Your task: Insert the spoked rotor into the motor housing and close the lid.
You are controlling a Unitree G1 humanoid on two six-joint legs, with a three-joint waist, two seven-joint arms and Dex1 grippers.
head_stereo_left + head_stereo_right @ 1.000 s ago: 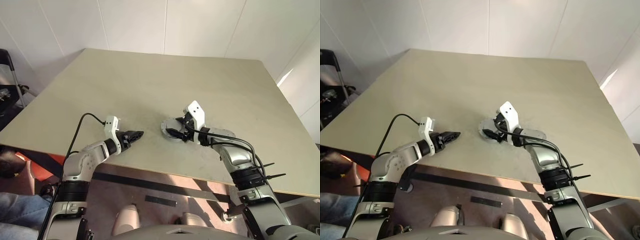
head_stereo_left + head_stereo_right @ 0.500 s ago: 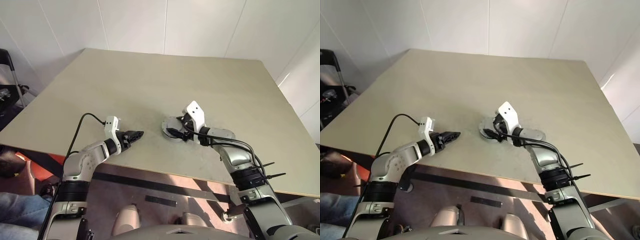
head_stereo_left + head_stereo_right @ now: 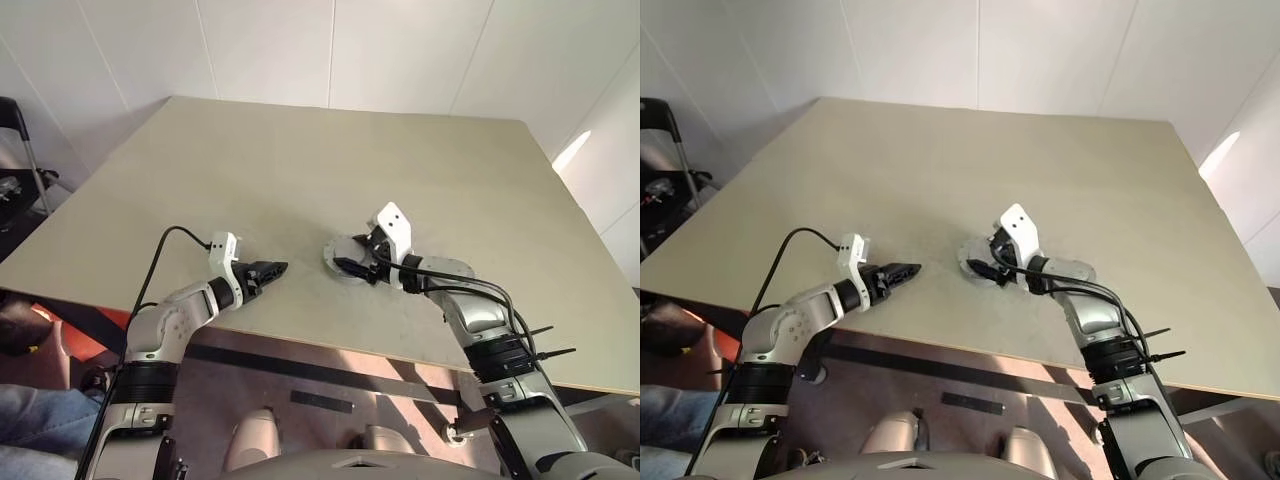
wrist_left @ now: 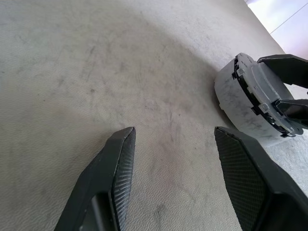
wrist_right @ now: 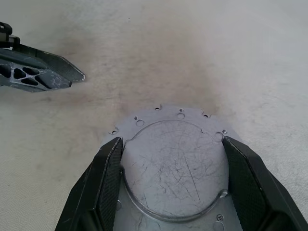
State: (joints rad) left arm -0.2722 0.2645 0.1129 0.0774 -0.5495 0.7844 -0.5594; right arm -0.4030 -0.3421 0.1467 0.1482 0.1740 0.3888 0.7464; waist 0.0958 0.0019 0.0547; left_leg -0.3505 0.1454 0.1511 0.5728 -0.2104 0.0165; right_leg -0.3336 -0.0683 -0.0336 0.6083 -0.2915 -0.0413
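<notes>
- The lid (image 5: 175,159), a thin scratched grey disc with small holes round its rim, sits on the motor housing (image 4: 250,108), a thick pale puck, near the table's (image 3: 300,170) front edge, right of its middle.
- The right gripper (image 5: 171,166) straddles the lid, its spread black ribbed fingers at either rim, probably to seat or turn it; whether they press it, I cannot tell.
- The left gripper (image 3: 268,270) waits wide and empty just beside, by the front edge.
- The tabletop is matte beige.
</notes>
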